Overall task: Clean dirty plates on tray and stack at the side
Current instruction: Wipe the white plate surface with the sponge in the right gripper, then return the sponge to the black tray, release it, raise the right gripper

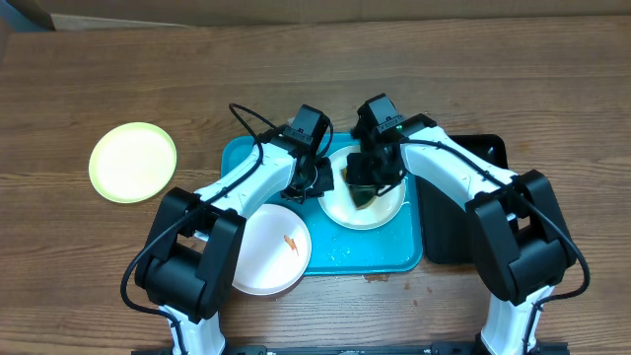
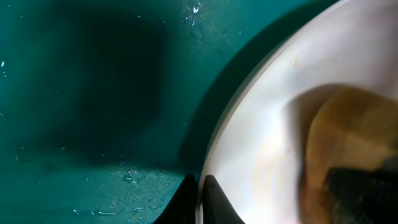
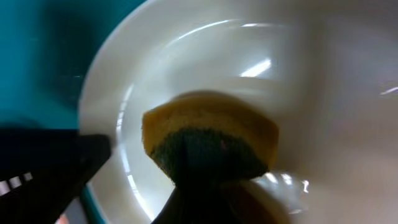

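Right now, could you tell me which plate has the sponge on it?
The white plate on the tray's right half; the speckled white plate and the yellow-green plate have none.

Yellow-green sponge [image 3: 208, 134] on white plate [image 3: 323, 81] over tray [image 3: 37, 50]

There are three plates: one yellow-green plate [image 1: 133, 162] and two white ones, the speckled white plate [image 1: 266, 258] at near left and the middle white plate [image 1: 380, 209]. Trays number two: one turquoise tray [image 1: 370, 258] and one black tray [image 1: 441, 232] at right. There is one sponge [image 3: 208, 140], one orange speck [image 1: 292, 243], one wooden bench [image 1: 89, 69], and two robot arms, the left arm [image 1: 242, 187] and the right arm [image 1: 463, 170], with one claw apiece, the left claw [image 2: 199, 185] and the right claw [image 3: 202, 183].
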You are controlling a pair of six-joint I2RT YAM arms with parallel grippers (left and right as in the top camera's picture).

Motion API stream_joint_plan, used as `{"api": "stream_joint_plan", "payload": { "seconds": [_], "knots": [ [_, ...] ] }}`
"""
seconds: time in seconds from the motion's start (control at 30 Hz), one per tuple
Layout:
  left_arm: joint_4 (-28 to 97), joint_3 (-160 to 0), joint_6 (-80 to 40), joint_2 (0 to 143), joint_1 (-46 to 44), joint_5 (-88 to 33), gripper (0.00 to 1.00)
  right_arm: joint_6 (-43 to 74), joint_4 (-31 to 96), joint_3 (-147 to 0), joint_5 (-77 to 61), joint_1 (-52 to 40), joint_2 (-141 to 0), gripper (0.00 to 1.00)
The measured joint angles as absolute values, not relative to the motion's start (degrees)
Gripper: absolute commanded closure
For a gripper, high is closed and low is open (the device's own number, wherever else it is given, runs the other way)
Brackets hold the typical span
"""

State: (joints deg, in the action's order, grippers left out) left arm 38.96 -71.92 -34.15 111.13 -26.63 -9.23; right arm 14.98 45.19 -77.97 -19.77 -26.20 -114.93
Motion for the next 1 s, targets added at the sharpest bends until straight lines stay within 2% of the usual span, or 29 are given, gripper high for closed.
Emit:
{"api": "stream_joint_plan", "payload": {
  "seconds": [0.27,0.6,0.9,1.0],
  "knots": [
    [39.0,-71.9,-34.0,111.1,-26.6,-9.3,0.92,13.4,55.3,-85.8,-23.8,-21.2,-114.8,0.96],
    [39.0,-71.9,-33.9,111.1,-26.6,-9.4,0.91,9.8,68.8,-87.9,-11.3,-7.5,-108.6,0.96],
    [38.8,-71.9,-32.6,111.1,-26.6,-9.2,0.85,8.9,65.0,-82.6,-0.3,-2.4,-108.5,0.96],
    [38.6,-71.9,-32.5,111.1,-26.6,-9.2,0.80,8.9,60.8,-79.0,3.3,-2.4,-108.5,0.96]
  ]
}}
